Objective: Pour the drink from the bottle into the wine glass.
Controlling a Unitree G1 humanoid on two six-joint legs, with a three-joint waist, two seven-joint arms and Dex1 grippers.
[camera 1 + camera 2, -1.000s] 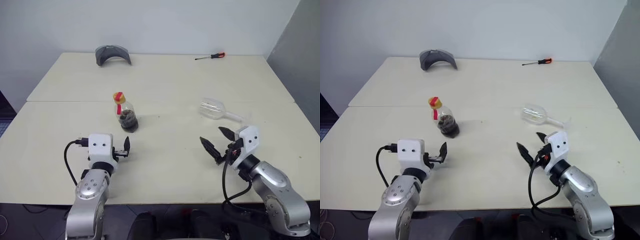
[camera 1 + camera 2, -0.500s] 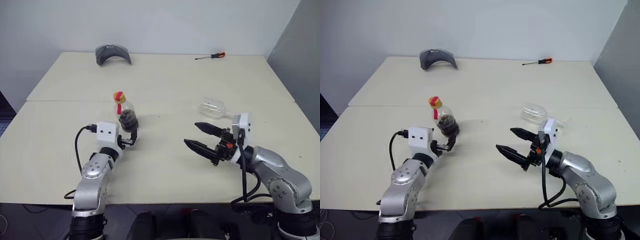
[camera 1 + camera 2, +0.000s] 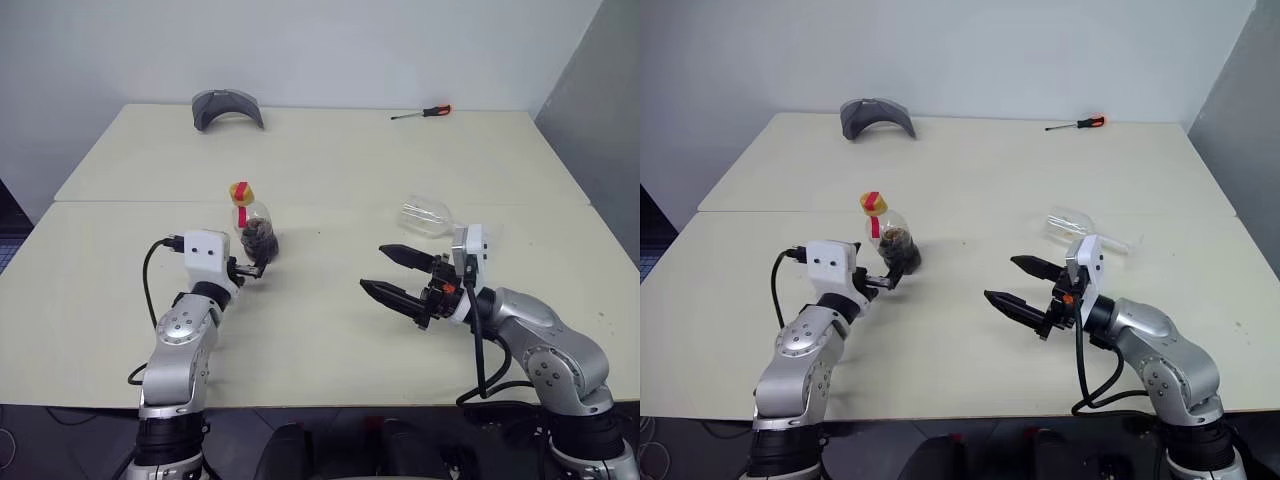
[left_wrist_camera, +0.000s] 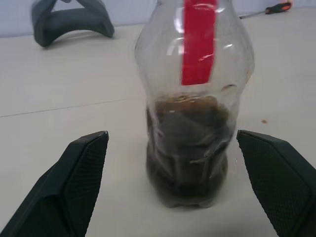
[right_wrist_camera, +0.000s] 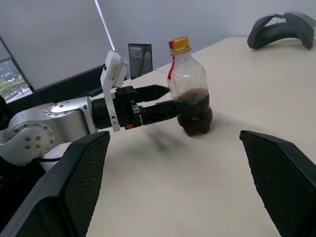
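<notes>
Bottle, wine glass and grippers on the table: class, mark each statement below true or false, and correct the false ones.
1. The bottle stands upright with its yellow cap on. True.
2. The wine glass stands upright on its foot. False: it lies on its side on the table.
3. The left gripper is shut on the bottle. False: it is open, with the bottle standing between its fingers, not clamped.
4. The right gripper is open and holds nothing. True.
5. The drink fills the bottle to the cap. False: it fills only the lower part.
6. A screwdriver lies at the table's far side. True.
</notes>
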